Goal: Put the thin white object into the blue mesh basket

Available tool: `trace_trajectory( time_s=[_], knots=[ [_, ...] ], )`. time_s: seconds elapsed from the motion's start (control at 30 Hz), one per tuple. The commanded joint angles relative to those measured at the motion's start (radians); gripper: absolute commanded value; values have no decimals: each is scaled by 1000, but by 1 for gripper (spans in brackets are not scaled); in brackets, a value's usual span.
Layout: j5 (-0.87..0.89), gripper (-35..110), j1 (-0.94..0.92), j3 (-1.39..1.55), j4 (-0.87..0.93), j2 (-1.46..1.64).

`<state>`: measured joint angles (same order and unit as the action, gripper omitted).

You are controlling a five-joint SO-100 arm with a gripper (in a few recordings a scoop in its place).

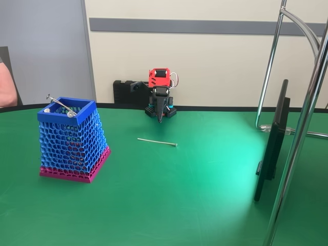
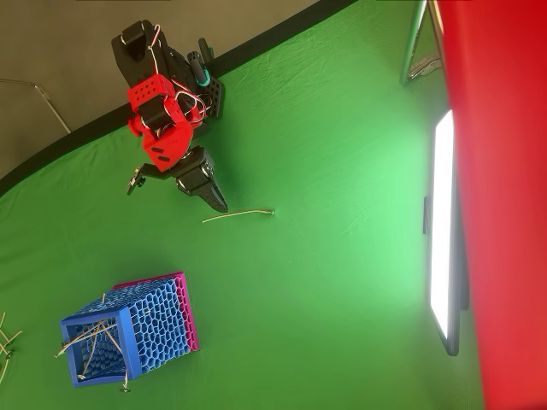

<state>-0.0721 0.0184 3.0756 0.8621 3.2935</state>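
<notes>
The thin white object (image 1: 156, 142) lies flat on the green table, knob end to the right in the fixed view; it also lies bare in the overhead view (image 2: 238, 214). The blue mesh basket (image 1: 77, 141) with its magenta base stands upright at the left, well apart from the stick, and sits at the lower left in the overhead view (image 2: 158, 320). A grey stick with ball ends (image 1: 60, 106) rests across its rim, and thin sticks lie inside. My gripper (image 1: 161, 119) points down at the table just behind the white stick, shut and holding nothing (image 2: 220, 205).
A dark monitor (image 1: 271, 148) stands edge-on at the right, between chrome stand poles (image 1: 302, 128). A person's arm (image 1: 6, 87) shows at the left edge. A few loose sticks (image 2: 4, 342) lie at the overhead view's left edge. Green cloth stretches between stick and basket.
</notes>
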Motion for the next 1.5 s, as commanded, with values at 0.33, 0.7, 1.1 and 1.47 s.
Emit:
trace_trajectory(
  time_s=[0.33,0.7,1.1,1.47],
  knots=[
    [81,1,-12,-153,9,-186],
    [150,1,2,-337,18,-476],
    [255,3,21,-591,101,-824],
    [371,11,95,-796,176,-1078]
  ],
)
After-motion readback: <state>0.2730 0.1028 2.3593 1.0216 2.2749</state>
